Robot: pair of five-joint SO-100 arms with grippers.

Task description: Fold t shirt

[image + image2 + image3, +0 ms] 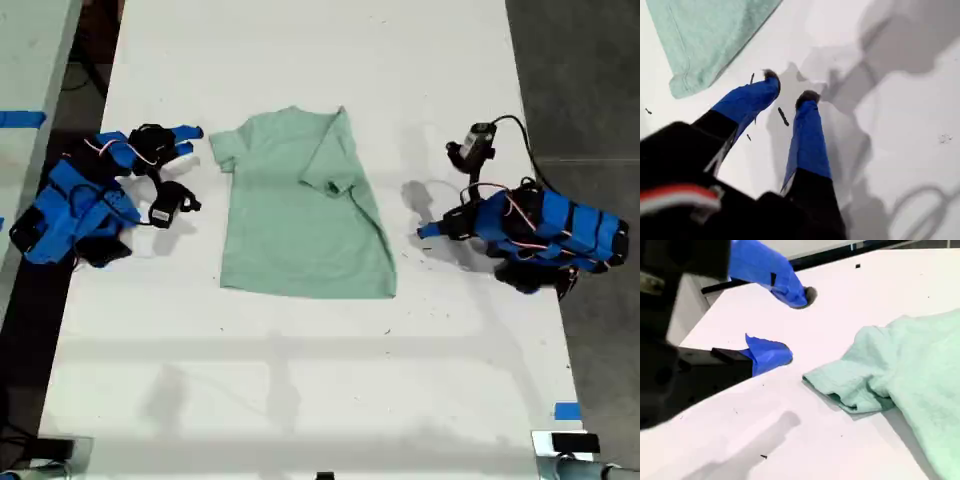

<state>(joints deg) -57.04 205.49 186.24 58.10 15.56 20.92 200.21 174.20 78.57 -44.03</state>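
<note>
The white table [300, 380] bears the t shirt [295, 215], which lies flat near its middle, one sleeve folded in over the chest. At the exterior view's right, my first gripper [787, 97] rests near the shirt's hem corner, jaws apart and empty. At that view's left, my second gripper [797, 325] sits just beside the other sleeve, jaws parted, holding nothing.
</note>
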